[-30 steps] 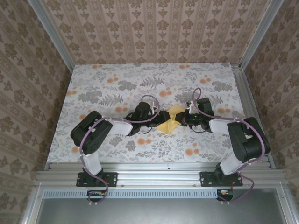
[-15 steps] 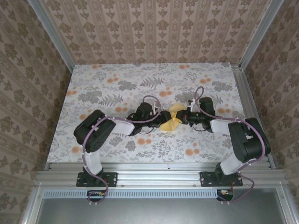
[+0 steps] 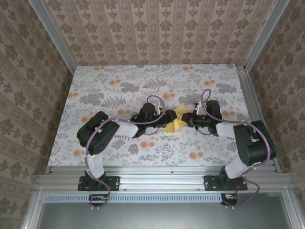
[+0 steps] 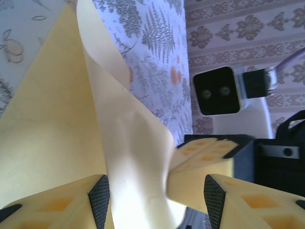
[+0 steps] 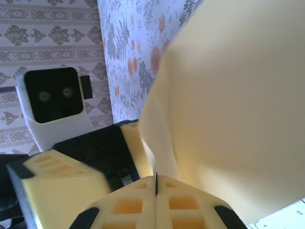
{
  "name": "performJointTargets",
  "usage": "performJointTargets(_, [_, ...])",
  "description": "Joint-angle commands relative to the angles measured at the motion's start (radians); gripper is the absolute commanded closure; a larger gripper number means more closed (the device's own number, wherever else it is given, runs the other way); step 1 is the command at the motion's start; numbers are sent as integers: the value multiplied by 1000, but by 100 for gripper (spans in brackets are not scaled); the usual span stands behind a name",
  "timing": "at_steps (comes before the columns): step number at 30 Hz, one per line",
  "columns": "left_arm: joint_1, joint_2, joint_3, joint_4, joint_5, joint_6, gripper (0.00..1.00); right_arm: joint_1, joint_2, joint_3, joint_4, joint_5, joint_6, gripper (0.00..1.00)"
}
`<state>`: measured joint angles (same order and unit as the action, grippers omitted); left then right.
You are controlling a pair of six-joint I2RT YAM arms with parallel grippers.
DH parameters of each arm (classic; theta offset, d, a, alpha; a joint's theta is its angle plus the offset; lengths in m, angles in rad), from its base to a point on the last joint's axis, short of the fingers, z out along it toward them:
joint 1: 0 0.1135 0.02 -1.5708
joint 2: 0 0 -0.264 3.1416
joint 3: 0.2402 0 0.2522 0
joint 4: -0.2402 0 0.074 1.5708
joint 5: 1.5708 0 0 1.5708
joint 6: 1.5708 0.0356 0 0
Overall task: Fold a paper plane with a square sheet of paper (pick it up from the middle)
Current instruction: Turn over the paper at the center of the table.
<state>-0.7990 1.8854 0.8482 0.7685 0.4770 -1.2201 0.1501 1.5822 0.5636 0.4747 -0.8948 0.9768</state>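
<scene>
The right hand (image 5: 156, 185) clamped the square sheet of paper (image 3: 176, 122); the left hand (image 4: 155, 198) gaped around its curl — above the flowered surface (image 3: 119, 86).

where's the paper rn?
Top view, centre: the square sheet of paper sits between the left claw, open around it, and the right claw, shut on it.

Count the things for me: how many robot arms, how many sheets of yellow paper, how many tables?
Arms: 2 (left arm, right arm)
Paper: 1
Table: 1
Total: 4
</scene>
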Motion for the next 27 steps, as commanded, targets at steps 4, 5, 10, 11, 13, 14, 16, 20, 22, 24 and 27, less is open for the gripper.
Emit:
performJointTargets(4, [-11,37,40,68,47,-27,41,-19,14,-35,46,-31,14,100])
performJointTargets(5, [-9,38,40,61,50,-25,41,-26,20,-43,70,-37,27,100])
performJointTargets(10, [-8,26,38,-10,46,20,41,-39,16,-51,109,-54,54,100])
performJointTargets(11, [-9,27,44,-18,50,24,42,-40,15,-51,115,-56,61,100])
performJointTargets(13, [-11,33,50,-29,56,29,43,-42,16,-52,140,-63,80,100])
performJointTargets(14, [-11,36,50,-32,57,32,43,-45,18,-54,150,-65,87,100])
performJointTargets(16, [-12,42,51,-27,58,31,44,-51,18,-57,158,-65,95,100])
performJointTargets(20, [-11,53,53,15,72,18,49,-60,26,-63,176,-70,108,100])
performJointTargets(22, [-12,59,62,17,79,18,53,-61,32,-65,188,-73,116,100])
performJointTargets(24, [-12,64,69,21,86,14,59,-64,39,-68,207,-74,127,100])
performJointTargets(27, [-11,65,73,22,91,13,65,-67,46,-72,209,-75,125,100])
